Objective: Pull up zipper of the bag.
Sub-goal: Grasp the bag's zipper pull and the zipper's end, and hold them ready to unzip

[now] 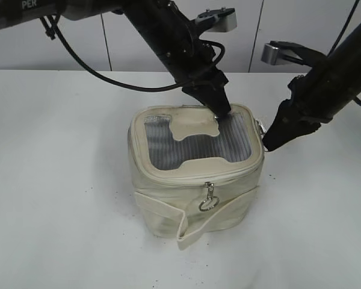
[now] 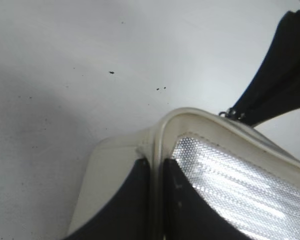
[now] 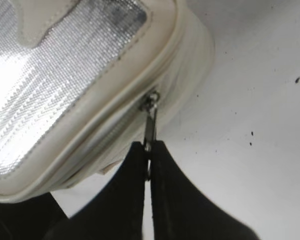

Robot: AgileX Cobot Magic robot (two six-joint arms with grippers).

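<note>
The cream-white bag (image 1: 195,186) stands on the white table, its grey mesh window (image 1: 192,144) facing up. My left gripper (image 1: 224,110) is shut on the bag's back top rim (image 2: 157,150). My right gripper (image 1: 266,144) is shut on a silver zipper pull (image 3: 150,125) at the bag's right side, on the cream zipper track (image 3: 110,130); the same pull shows in the left wrist view (image 2: 225,114). A second silver pull with a ring (image 1: 207,198) hangs at the front middle. The loose strap band (image 1: 195,224) droops at the front.
The white tabletop (image 1: 60,180) lies all around the bag, with small dark specks (image 2: 111,72). A pale panelled wall (image 1: 126,42) runs behind the table. Both black arms reach in from the back.
</note>
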